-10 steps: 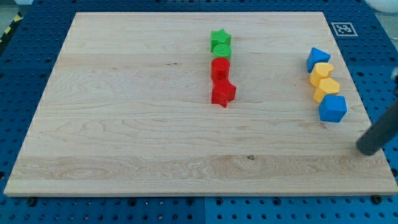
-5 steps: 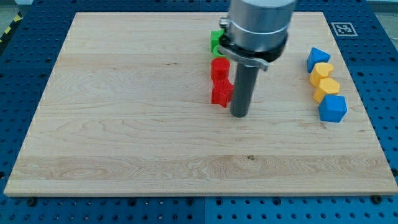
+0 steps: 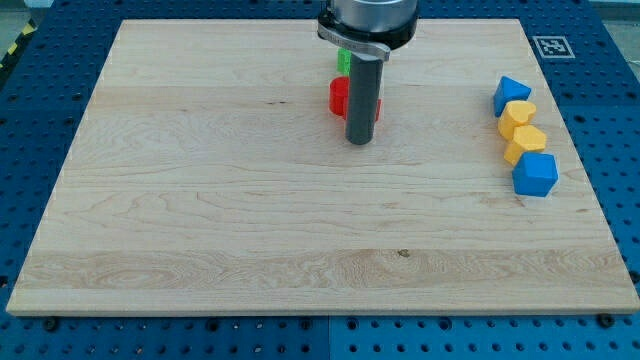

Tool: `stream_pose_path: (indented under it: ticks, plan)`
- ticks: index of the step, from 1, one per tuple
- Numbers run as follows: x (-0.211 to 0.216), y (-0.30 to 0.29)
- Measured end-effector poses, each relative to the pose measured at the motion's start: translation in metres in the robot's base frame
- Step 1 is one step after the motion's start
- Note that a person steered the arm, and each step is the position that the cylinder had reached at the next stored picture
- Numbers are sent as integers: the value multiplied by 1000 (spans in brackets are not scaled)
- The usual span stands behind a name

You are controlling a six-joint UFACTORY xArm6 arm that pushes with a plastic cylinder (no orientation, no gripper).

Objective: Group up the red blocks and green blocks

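My tip (image 3: 360,141) is moving over the pale wooden board (image 3: 200,200), the blunt lower end of a straight, smooth dark grey rod hanging from a wider metal collar at the view's top. It has nothing to spread or close; it is sliding level across the wood grain. The rod is covering most of the cluster just behind it: a red block (image 3: 339,96) is showing at the rod's left edge, a thin sliver of red is peeking out on its right, and a green block (image 3: 343,62) is showing above the red, just under the collar. Their shapes are too hidden to tell, and whether the tip is touching the red one cannot be told. What is showing of them is running in a short line from the view's top down toward the tip. Well apart, at the view's right, matte plastic pieces are sitting in a close column: a blue block (image 3: 509,93), a yellow block (image 3: 518,114), another yellow block (image 3: 525,139) and a blue cube-like block (image 3: 535,174)
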State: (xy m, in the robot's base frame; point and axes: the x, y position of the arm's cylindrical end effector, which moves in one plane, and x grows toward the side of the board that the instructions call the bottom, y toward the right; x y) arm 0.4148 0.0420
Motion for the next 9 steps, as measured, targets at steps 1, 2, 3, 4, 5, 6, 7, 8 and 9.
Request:
stream_pose_path:
  ticks: [1, 2, 3, 4, 5, 6, 7, 8, 9]
  plan:
    - [-18, 0]
    - [-31, 0]
    - [-45, 0]
    - [-59, -1]
    - [-66, -27]
    - [-71, -73]
    - [-82, -80]
    - [-94, -80]
    - [-99, -81]
